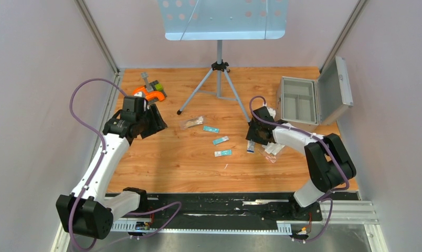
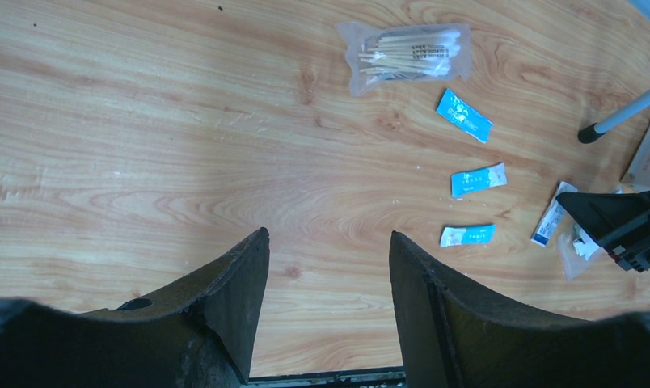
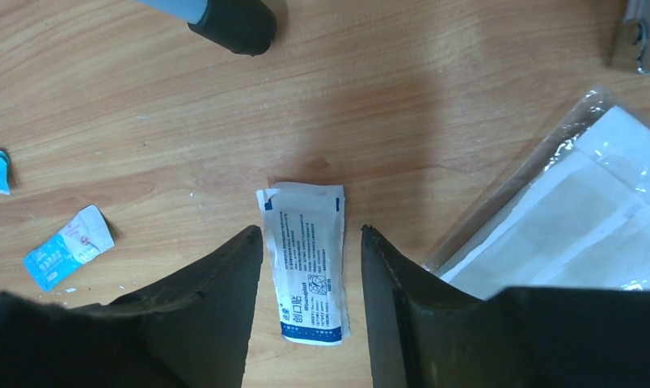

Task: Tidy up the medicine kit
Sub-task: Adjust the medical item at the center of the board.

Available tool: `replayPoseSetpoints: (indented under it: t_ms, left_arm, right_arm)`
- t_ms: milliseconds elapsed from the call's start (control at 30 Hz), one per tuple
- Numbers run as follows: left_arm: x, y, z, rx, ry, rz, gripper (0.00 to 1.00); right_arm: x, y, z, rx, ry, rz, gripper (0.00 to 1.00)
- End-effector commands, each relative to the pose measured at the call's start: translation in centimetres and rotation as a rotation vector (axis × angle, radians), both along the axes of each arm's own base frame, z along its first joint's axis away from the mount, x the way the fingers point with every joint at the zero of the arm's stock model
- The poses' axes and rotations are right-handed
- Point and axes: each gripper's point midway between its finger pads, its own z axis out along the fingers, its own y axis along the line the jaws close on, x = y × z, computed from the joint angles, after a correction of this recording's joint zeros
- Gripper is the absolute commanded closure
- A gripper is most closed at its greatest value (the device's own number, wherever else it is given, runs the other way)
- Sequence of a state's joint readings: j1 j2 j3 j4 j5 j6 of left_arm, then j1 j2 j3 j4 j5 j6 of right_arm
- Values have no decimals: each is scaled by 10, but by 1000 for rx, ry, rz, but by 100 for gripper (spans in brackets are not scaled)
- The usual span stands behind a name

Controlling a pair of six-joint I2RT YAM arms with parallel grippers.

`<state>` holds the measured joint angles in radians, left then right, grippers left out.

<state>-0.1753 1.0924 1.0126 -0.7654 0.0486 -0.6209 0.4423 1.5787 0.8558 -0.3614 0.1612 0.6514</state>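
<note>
Well to the left of the stand (image 1: 219, 67), an orange clamp (image 1: 149, 95) lies on the wooden table (image 1: 161, 168). A small grey and green object (image 1: 155, 84) sits just behind it; I cannot tell what it is.

The left gripper (image 2: 326, 234) hangs left of the stand and nearer the arm bases. Its jaws are wide apart with nothing between them, only bare wood below.

Just in front of the stand's left foot lies a clear bag of cotton swabs (image 2: 404, 55). In front of the stand, three blue sachets (image 1: 211, 129) (image 1: 221, 140) (image 1: 223, 153) lie in a loose row, apart from one another, running toward the bases.

In front of the stand's right foot lies a white printed packet (image 3: 304, 259), flat on the wood. The right gripper (image 3: 310, 230) is over it, jaws parted, one finger at each long edge. I cannot tell whether the fingers touch it. A clear bag of white pads (image 3: 580, 218) lies just to its right.

The medicine kit (image 1: 298, 102) stands right of the stand, at the far right of the table. Its lid (image 1: 336, 88) is swung open to the right, showing grey compartments inside.
</note>
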Motion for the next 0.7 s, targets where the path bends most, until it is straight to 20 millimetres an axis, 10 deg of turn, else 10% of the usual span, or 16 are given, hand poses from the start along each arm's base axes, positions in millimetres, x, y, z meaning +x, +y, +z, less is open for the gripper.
replayPoseSetpoints:
  t_ms: [0,233,667]
  left_arm:
    - [8,1,8,18,-42,-7,36]
    - [8,2,8,22,-41,-2,36]
    - [6,4,9,25,-40,3,36]
  right_arm:
    - [8,11,7,10,-16,36,54]
    - [11,17,26,-22,-70,99,53]
    - [-4,23,1,-76,3,142,56]
